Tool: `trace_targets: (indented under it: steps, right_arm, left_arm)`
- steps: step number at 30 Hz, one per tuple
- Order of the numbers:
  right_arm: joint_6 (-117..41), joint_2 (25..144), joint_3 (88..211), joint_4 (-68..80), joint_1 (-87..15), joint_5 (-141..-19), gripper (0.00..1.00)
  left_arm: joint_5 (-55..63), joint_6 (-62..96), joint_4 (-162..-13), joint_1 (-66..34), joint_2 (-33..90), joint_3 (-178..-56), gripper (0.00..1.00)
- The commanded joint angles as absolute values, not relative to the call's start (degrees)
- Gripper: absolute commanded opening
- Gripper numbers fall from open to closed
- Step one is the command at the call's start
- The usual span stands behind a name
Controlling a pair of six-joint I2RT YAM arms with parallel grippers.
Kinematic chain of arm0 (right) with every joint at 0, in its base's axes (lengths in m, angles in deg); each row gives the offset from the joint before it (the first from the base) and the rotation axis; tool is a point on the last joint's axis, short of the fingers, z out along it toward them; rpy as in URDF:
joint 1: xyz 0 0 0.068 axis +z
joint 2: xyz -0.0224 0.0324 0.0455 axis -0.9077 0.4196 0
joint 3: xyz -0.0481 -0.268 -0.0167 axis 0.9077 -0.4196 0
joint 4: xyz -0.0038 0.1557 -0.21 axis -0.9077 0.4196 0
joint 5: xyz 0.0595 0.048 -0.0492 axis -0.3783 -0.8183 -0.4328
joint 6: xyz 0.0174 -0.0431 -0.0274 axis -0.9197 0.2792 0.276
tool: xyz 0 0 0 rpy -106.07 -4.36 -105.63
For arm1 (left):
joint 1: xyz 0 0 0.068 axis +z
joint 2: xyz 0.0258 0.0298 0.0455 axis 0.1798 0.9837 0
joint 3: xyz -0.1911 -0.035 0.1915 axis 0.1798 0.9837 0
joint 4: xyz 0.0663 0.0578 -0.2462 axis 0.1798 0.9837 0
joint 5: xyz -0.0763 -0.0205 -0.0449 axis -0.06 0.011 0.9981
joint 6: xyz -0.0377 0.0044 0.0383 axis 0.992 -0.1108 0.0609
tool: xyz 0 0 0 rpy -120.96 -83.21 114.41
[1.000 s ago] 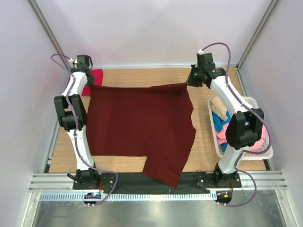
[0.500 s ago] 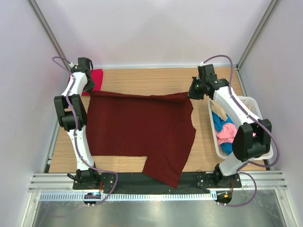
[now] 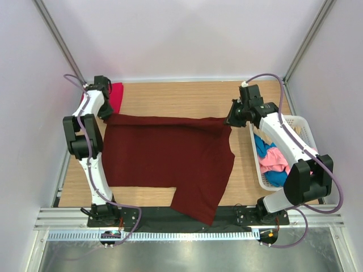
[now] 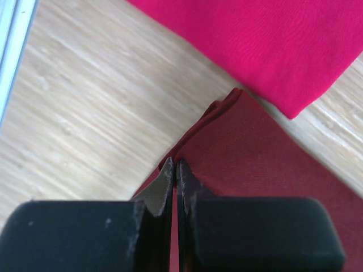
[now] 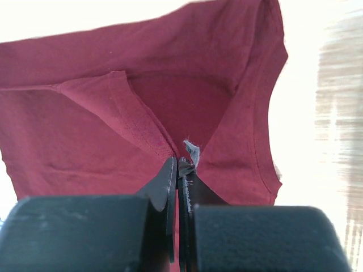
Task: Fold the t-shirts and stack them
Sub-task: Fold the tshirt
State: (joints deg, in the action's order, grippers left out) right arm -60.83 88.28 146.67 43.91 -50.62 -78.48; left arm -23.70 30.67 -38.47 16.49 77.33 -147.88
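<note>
A dark maroon t-shirt (image 3: 170, 156) lies spread across the wooden table, one part hanging over the near edge. My left gripper (image 3: 109, 115) is shut on its far left corner (image 4: 238, 147). My right gripper (image 3: 229, 120) is shut on its far right edge, near the collar (image 5: 170, 130); a small label shows at the fingertips. The far edge is lifted and drawn toward the near side. A folded crimson-red t-shirt (image 3: 115, 95) lies at the far left, also in the left wrist view (image 4: 272, 45). Blue and pink shirts (image 3: 271, 161) lie in the basket.
A white slatted basket (image 3: 309, 136) stands at the right edge of the table, beside the right arm. Bare wood (image 3: 176, 96) shows behind the maroon shirt. A metal rail (image 3: 187, 218) runs along the near edge.
Both grippers have moved toward the near side, pulling the maroon shirt's far edge with them. The far edge now lies further from the back wall, over the shirt's body.
</note>
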Motion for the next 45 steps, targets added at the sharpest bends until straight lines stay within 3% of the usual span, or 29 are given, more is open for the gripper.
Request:
trace_targets:
  steps: [1, 45]
  right_arm:
    - [-61.4, 85.5, 145.3, 42.9, -50.6, -79.1, 0.01]
    - [-59.5, 86.2, 135.9, 45.4, -49.0, -80.1, 0.01]
  left_arm:
    - [-26.7, 30.4, -37.8, 17.0, 72.2, -147.5, 0.00]
    - [-28.1, 33.9, -31.7, 17.0, 73.1, -139.6, 0.00]
